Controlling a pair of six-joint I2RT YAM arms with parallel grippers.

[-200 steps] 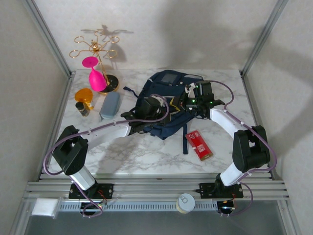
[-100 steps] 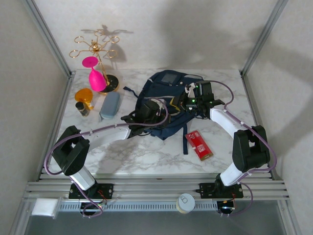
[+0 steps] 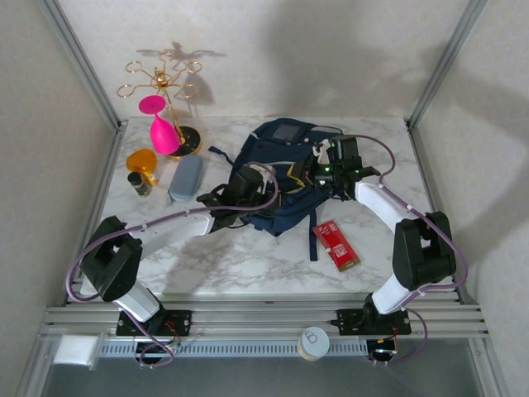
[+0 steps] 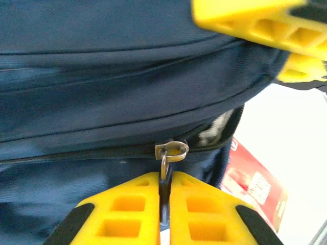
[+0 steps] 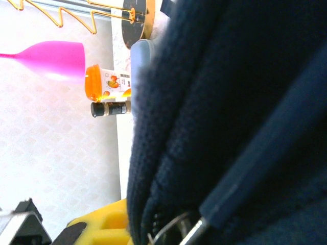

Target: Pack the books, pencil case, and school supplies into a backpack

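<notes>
Backpack (image 3: 285, 153): zipper pull (image 4: 171, 151) pinched by the outstretched left gripper (image 4: 164, 181). Elbow bent, right gripper (image 3: 318, 172) clamps its right edge.

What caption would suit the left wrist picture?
The left hand pinches the zipper pull on the backpack; a red pack lies beyond.

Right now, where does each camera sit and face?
Top external: above, behind the bases, looking down on the table; left arm and right arm show.
Left wrist: against the backpack, facing its zip; left gripper shut on the zipper pull.
Right wrist: against backpack fabric, facing the pink glass; one yellow finger shows.
Shared: top and left wrist both see the red pack.
</notes>
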